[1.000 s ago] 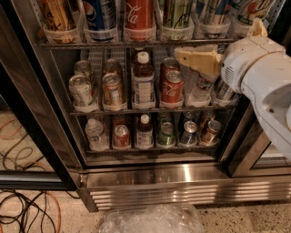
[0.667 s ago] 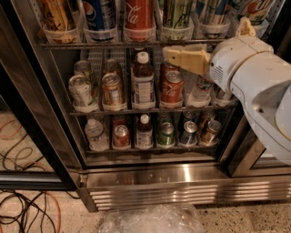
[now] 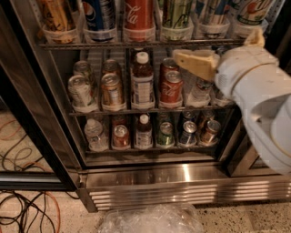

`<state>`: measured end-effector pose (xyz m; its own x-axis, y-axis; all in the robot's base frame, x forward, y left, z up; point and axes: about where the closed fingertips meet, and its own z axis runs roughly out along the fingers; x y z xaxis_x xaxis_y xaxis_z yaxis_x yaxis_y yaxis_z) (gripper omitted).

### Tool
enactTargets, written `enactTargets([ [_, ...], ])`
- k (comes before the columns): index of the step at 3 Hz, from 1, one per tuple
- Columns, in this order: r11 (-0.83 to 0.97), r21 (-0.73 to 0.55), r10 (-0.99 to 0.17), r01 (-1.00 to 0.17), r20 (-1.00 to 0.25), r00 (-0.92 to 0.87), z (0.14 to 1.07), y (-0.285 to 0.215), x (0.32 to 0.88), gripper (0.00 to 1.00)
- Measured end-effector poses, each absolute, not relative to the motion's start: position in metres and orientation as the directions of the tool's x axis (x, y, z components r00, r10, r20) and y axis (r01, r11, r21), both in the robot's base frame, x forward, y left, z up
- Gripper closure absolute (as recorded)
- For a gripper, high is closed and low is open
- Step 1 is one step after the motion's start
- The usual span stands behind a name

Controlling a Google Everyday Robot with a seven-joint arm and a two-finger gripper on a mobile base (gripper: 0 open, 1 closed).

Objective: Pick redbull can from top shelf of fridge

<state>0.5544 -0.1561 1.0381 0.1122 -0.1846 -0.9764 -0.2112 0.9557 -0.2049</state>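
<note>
The redbull can (image 3: 213, 10) stands upright in a clear plastic holder (image 3: 213, 29) on the top shelf (image 3: 113, 44). It is second from the right in the row, with a green-and-white can (image 3: 177, 12) just to its left and another can close on its right. The Coca-Cola can (image 3: 138, 13) and the Pepsi can (image 3: 100, 11) stand farther left. Only its lower part shows, since the upper part is cut off by the edge of the view. The gripper (image 3: 196, 63) hangs below the shelf's front rail, in front of the middle rack. It points left across a red can (image 3: 172, 86), with the bulky white arm (image 3: 259, 86) behind it on the right. It has no hold of the can, which sits in its holder, apart from the gripper and above it. The gripper is spread wide open. This looks like the approach step, with the grasp not yet begun. The next move likely calls for raising the gripper above the rail and turning it toward the slim can. It should close on the can's body above the holder's rim without nudging the close neighbours, then lift the can up out of the cup before drawing it from the fridge (image 3: 182, 175).
</note>
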Motion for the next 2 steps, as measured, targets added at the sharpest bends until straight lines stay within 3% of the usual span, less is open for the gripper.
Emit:
enactTargets([
  [1,0.978,-0.164,-0.144,-0.127,-0.978,0.152,1.017,-0.178,0.55,0.0],
  [2,0.979,-0.163,-0.134,-0.121,-0.966,0.221,1.035,-0.168,0.549,0.0],
])
